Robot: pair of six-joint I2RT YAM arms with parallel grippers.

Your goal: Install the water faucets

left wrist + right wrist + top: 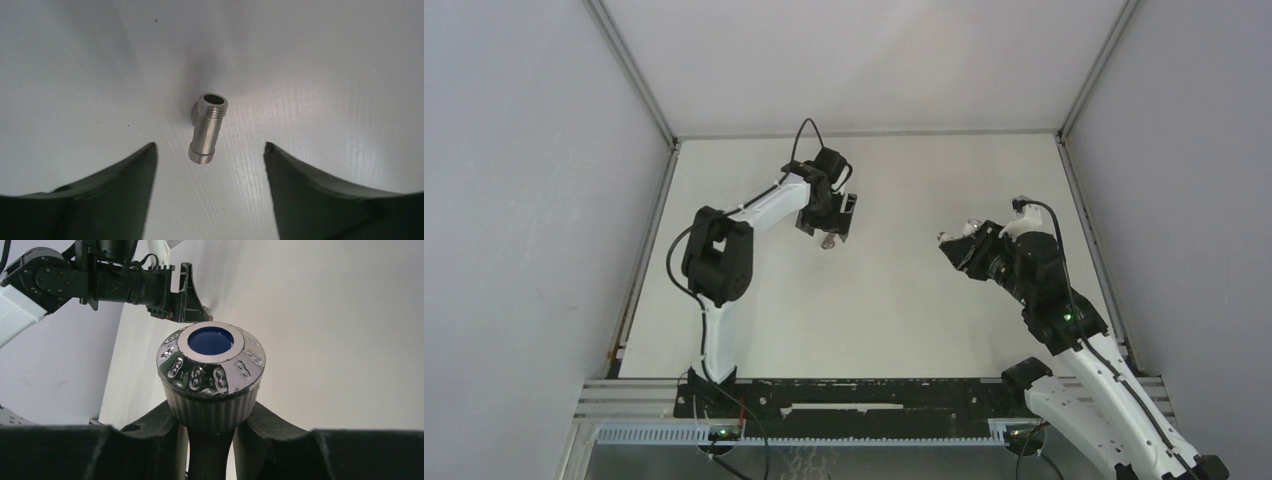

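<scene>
Left gripper [210,146] is hanging wide open around the fitting [206,130], which is lying on the table [330,70]. Right gripper [210,422] is clamping the tap [211,367].

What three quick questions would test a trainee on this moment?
1. True or false: the left gripper is clamped on the metal fitting.
2. What does the right gripper hold? A) a tap with a shiny, blue-centred cap; B) a screwdriver; C) nothing.
3. Where does the metal fitting lie?
Key: 1. False: the fingers stand open on either side of it, not touching it. 2. A. 3. On the table, between the left gripper's open fingers.
</scene>
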